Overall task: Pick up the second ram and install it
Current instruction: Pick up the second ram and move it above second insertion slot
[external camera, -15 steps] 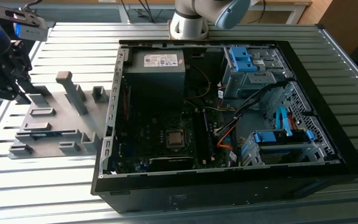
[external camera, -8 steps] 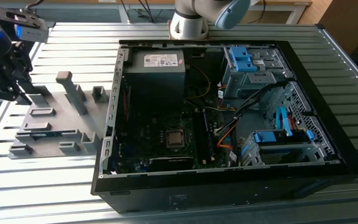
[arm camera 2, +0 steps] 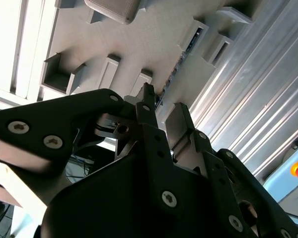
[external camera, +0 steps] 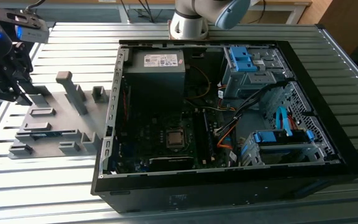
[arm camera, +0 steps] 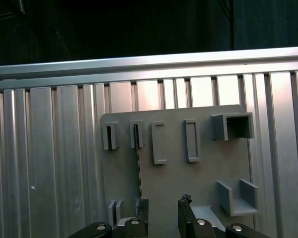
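While the black gripper (arm camera: 163,199) hangs open and empty over the flat grey plastic plate (arm camera: 174,183), the second ram (arm camera: 137,163), a thin dark strip, stands on edge in the plate's slots, just beside one finger (arm camera: 143,209); a black computer case (external camera: 216,198) sits nearby.

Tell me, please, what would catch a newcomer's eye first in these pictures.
The open black computer case dominates the exterior view, its boards and cables exposed. At that view's left lies a grey fixture plate with the second ram standing on edge in a slot, and the open gripper hangs close over it.
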{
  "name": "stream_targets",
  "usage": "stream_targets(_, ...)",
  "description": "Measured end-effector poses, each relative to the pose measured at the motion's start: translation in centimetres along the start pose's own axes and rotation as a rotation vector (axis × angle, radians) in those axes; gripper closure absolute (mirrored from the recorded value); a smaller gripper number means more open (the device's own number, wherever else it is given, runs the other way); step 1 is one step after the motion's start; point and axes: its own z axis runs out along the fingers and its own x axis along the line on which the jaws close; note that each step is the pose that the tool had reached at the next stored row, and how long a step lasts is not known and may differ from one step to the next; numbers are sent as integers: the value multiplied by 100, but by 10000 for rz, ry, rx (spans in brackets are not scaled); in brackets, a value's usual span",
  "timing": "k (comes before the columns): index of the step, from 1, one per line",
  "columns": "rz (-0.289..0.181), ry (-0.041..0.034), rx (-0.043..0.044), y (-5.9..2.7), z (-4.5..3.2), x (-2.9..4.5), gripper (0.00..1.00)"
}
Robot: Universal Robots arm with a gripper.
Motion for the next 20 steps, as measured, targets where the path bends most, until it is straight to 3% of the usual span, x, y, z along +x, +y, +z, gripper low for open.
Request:
stream_targets(16, 0, 0, 0, -1, 71, 1, 63)
stream_targets(18, 0, 0, 0, -1, 128, 2, 63)
stream_targets(20, 0, 0, 0, -1, 131, 3, 63)
